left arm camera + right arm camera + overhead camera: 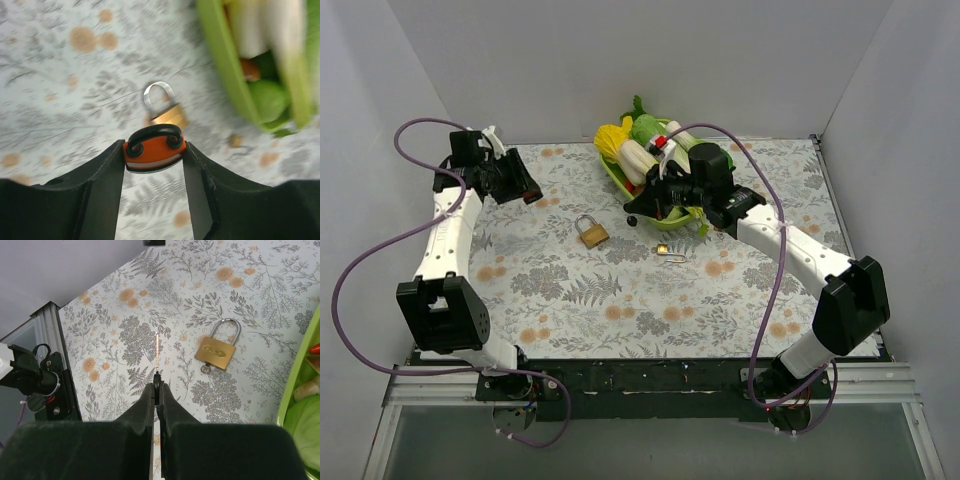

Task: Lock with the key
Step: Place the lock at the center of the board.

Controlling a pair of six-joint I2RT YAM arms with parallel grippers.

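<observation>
Now the right gripper [157, 385] is pinching a thin strip, likely the key [157, 352], the left gripper [154, 148] is clamping an orange tab [152, 154], and the stiff, slick padlock [591, 232] is lying mid-table, best gripped across its body.

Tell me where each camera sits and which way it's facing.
Top: above and behind, looking down at the table; left arm and right arm show.
Left wrist: on the left arm, facing the padlock past the left end effector, shut on an orange piece.
Right wrist: on the right arm, facing the padlock past the shut right end effector.
Shared: all three show the padlock.
</observation>
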